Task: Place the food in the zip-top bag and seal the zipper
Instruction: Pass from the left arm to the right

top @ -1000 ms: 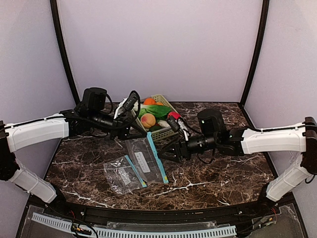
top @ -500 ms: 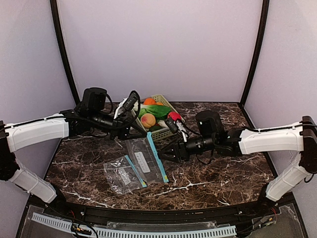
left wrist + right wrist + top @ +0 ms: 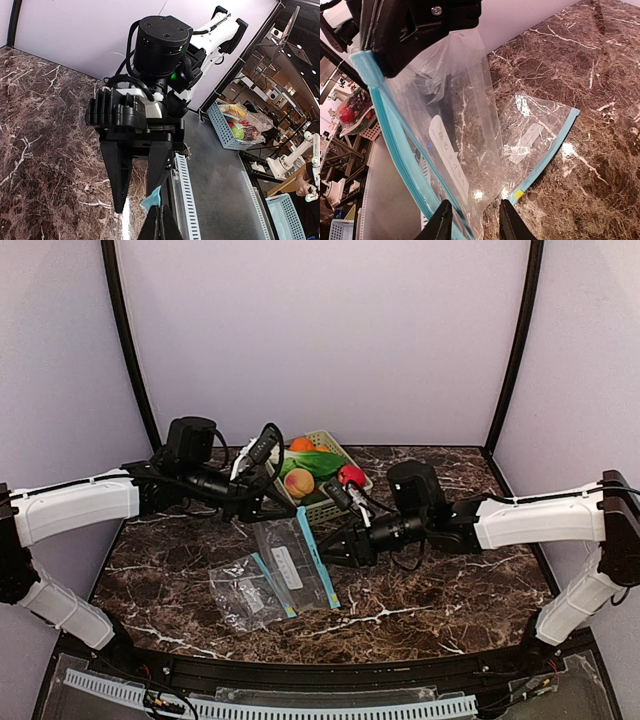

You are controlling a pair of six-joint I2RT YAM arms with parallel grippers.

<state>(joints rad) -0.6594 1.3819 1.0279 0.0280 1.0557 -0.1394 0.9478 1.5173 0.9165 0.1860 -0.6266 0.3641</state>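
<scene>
A clear zip-top bag [image 3: 290, 565] with a blue zipper strip [image 3: 395, 135] lies on the marble table. My left gripper [image 3: 283, 508] is shut on the bag's far blue corner [image 3: 153, 199] and lifts that edge. My right gripper [image 3: 335, 552] is open, its fingers [image 3: 440, 225] straddling the bag's near zipper edge without closing on it. The food sits in the pale green basket [image 3: 335, 502] behind: peach [image 3: 298, 483], red apple [image 3: 351, 476], orange [image 3: 302, 444], leafy greens [image 3: 316, 462]. Radish and chilli are hidden.
A second, crumpled zip-top bag [image 3: 245, 592] with a blue zipper lies flat left of the first one; it also shows in the right wrist view [image 3: 535, 132]. The basket stands at the table's back, between the two arms. A black rail runs along the near edge.
My right arm has slid left, bringing its open fingers up to the bag's zipper edge. The red apple shows more fully behind it. The left arm has held still.
</scene>
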